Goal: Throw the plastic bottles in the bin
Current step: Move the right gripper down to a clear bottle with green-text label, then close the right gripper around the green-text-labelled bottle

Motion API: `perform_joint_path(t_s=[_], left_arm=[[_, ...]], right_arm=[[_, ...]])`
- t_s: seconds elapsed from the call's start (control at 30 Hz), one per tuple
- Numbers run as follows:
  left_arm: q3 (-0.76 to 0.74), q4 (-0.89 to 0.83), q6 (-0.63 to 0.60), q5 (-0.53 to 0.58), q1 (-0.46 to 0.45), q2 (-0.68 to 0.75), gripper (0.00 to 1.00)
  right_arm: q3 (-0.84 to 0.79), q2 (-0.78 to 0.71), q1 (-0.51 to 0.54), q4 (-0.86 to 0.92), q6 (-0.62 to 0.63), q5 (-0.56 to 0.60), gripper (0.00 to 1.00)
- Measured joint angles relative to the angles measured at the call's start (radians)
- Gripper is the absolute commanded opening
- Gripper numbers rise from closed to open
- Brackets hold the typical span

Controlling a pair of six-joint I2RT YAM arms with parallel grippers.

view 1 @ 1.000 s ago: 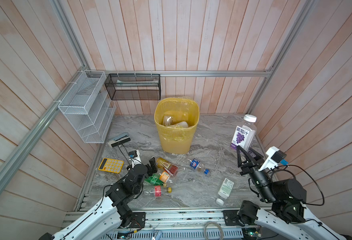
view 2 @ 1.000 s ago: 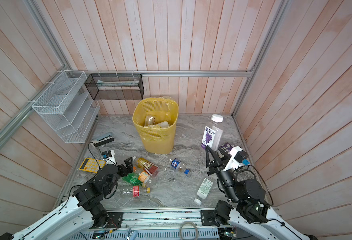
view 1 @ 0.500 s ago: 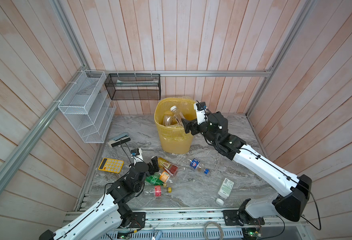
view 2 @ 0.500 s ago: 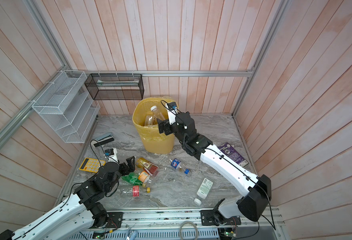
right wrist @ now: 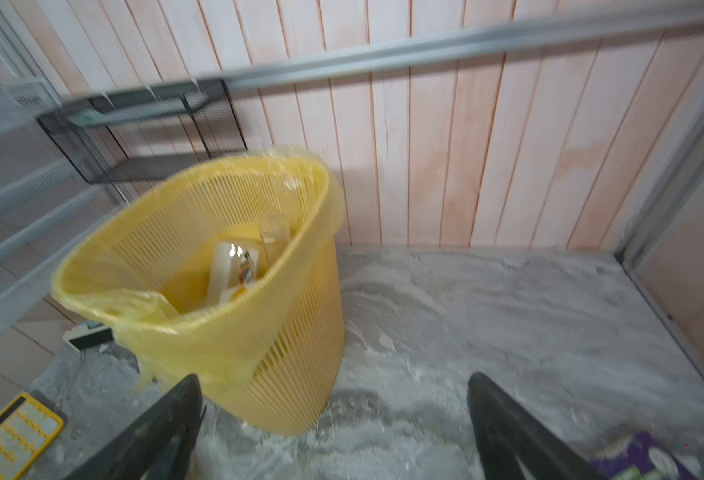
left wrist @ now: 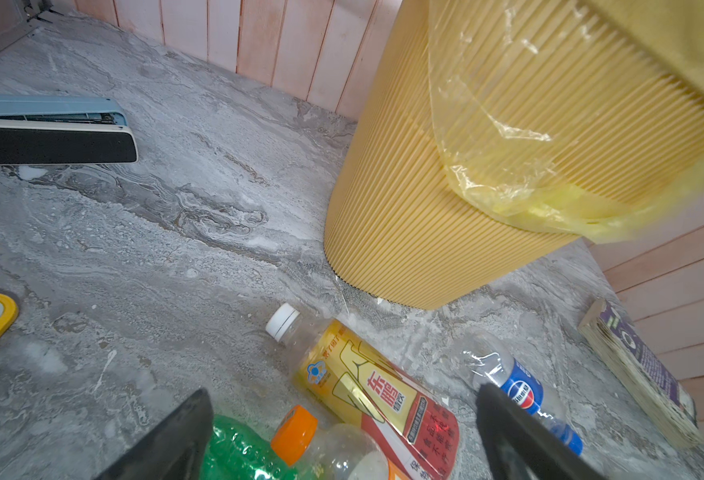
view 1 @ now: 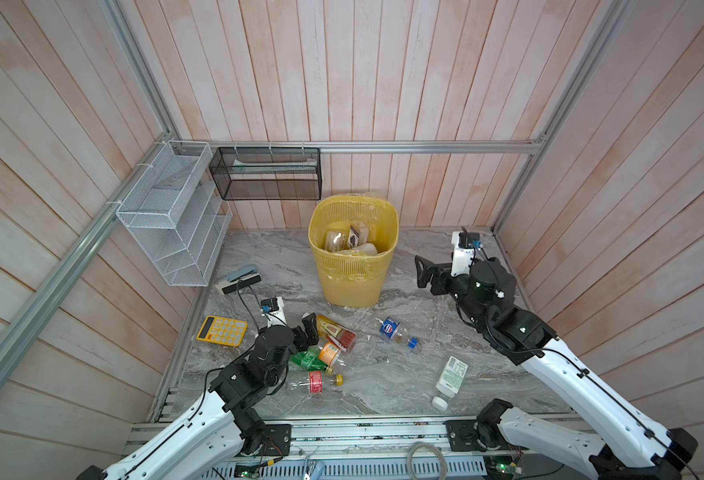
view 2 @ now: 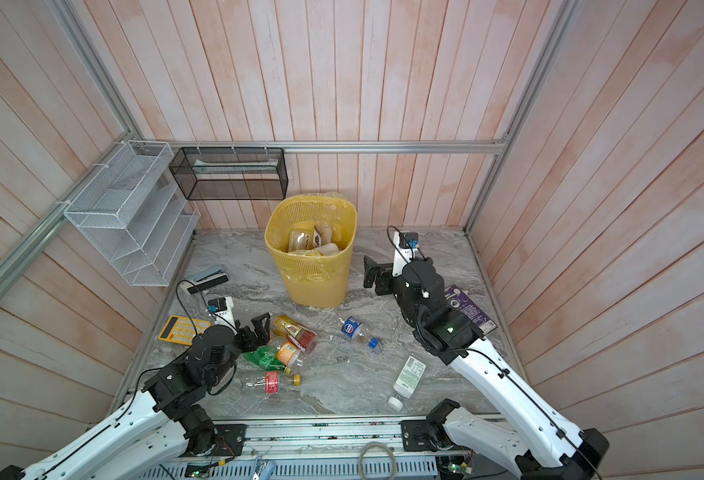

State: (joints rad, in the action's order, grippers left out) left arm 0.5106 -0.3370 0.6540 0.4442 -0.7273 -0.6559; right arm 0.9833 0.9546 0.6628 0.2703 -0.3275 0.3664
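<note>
Overhead, in both top views, the bin [view 1: 354, 278] stands upright on the grey marbled surface [view 1: 383, 390], close to the back plank wall. A few binned bottles [view 1: 352, 241] lie in its bottom.

Six more bottles lie flat on the surface:
- The gold-labelled bottle [view 1: 336, 332] runs diagonally, cap toward the far left.
- The green bottle [view 1: 306, 360] and the orange-labelled bottle [view 1: 329, 353] crowd its near side.
- The red-labelled bottle [view 1: 315, 382] lies left to right, yellow cap rightward.
- The blue-labelled bottle [view 1: 392, 330] points its blue cap near-right.
- The white bottle [view 1: 450, 376] points its cap toward the near rail.

The left tool [view 1: 306, 330] hangs spread wide and empty beside the gold-labelled bottle's neck. The right tool [view 1: 420, 272] is also wide and empty, to the right of the bin and apart from it. Pink planks wall three sides and carry a white rack [view 1: 171, 216] and a black rack [view 1: 267, 174]. A yellow calculator [view 1: 222, 330] lies at the left, and in a top view a purple book [view 2: 466, 309] shows under the right arm.

From the left wrist, the left tool [left wrist: 342, 392] gapes above the gold-labelled bottle [left wrist: 367, 386], whose white cap points to the far left, past the bin [left wrist: 425, 208].

From the right wrist, the picture is smeared. The right tool [right wrist: 333, 382] stands wide and holds nothing, facing the bin [right wrist: 259, 332].
</note>
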Motion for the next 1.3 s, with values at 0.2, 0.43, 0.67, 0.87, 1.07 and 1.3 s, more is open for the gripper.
perform_joint_path(t_s=[0.2, 0.43, 0.67, 0.87, 1.07, 1.3], left_arm=[[-0.001, -0.014, 0.0, 0.013, -0.006, 0.008, 1.0], [-0.001, -0.015, -0.029, 0.035, -0.007, -0.021, 1.0], [-0.005, -0.013, -0.034, 0.036, -0.007, -0.035, 1.0], [-0.019, -0.014, -0.039, 0.06, -0.007, -0.035, 1.0], [-0.019, 0.01, -0.06, 0.065, -0.007, -0.071, 1.0], [-0.019, 0.023, -0.061, 0.064, -0.007, -0.109, 1.0]], right_arm=[[-0.238, -0.153, 0.0, 0.264, -0.283, 0.066, 1.0], [-0.296, -0.219, 0.0, 0.523, -0.583, 0.079, 1.0], [-0.397, -0.232, 0.0, 0.617, -0.775, 0.011, 1.0], [-0.627, -0.345, 0.0, 0.599, -0.865, -0.098, 0.96], [-0.68, -0.34, -0.002, 0.512, -0.866, -0.136, 0.81], [-0.676, -0.251, -0.002, 0.407, -0.8, -0.14, 0.65]])
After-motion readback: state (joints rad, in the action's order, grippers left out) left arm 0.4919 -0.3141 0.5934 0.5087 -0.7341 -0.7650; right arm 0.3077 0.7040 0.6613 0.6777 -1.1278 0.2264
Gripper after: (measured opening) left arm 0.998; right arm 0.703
